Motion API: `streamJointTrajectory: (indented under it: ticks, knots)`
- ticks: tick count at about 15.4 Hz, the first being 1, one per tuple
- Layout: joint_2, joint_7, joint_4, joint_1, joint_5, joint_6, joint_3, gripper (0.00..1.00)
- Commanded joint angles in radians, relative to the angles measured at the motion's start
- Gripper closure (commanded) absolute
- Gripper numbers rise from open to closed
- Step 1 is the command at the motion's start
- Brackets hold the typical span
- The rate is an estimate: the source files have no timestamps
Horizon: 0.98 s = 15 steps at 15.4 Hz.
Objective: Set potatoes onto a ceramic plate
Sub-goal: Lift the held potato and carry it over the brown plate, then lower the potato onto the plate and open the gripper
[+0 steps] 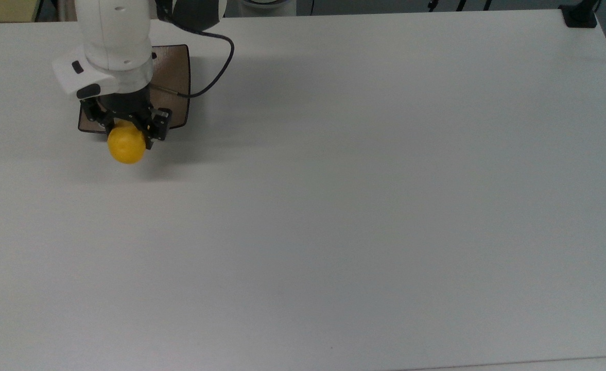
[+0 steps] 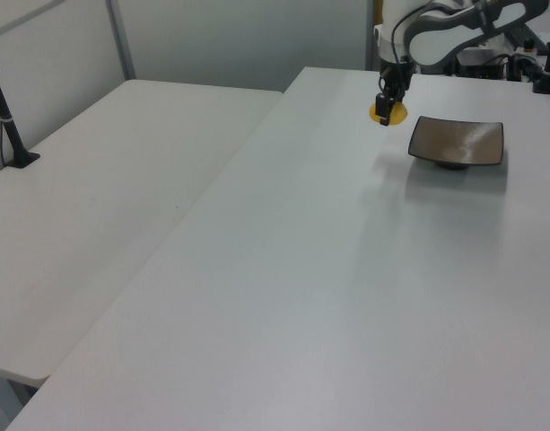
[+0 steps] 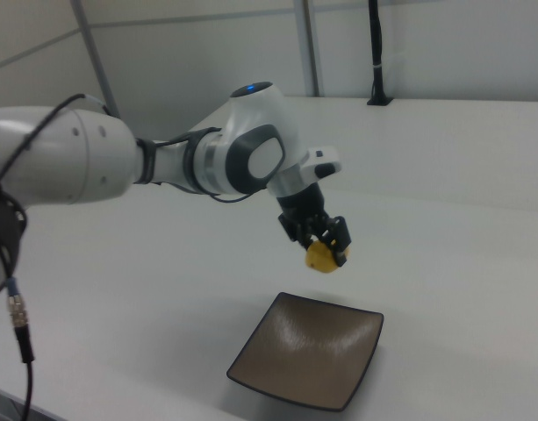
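One yellow potato (image 1: 126, 148) is clamped between your gripper (image 1: 127, 135) fingers, hanging in the air clear of the white table (image 1: 364, 196). In the right view it sits above and just past the far edge of the brown plate (image 3: 309, 360), not over the middle. In the top view the plate (image 1: 175, 77) lies near the table's top-left corner, mostly under your arm. You've got loads of open tabletop toward the top view's right and bottom.
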Motion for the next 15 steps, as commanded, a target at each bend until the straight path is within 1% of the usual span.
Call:
streamJointTrajectory:
  ticks: [1, 2, 3, 4, 5, 6, 7, 10, 15]
  knots:
    - [-0.153, -0.098, -0.203, -0.001, 0.014, -0.015, 0.006, 0.56]
    - [-0.165, -0.115, -0.217, 0.001, 0.014, -0.023, 0.006, 0.52]
    - [-0.17, -0.124, -0.222, 0.001, 0.014, -0.033, 0.006, 0.41]
    - [-0.173, -0.127, -0.222, 0.001, 0.014, -0.04, 0.006, 0.27]
    - [-0.173, -0.127, -0.222, 0.001, 0.014, -0.04, 0.006, 0.17]
    - [-0.173, -0.127, -0.22, 0.001, 0.014, -0.04, 0.006, 0.1]
    - [-0.173, -0.127, -0.22, 0.001, 0.014, -0.041, 0.006, 0.06]
    - [-0.159, -0.127, -0.214, 0.007, 0.012, -0.043, 0.006, 0.04]
    - [-0.161, -0.127, -0.209, 0.008, 0.012, -0.044, 0.006, 0.03]
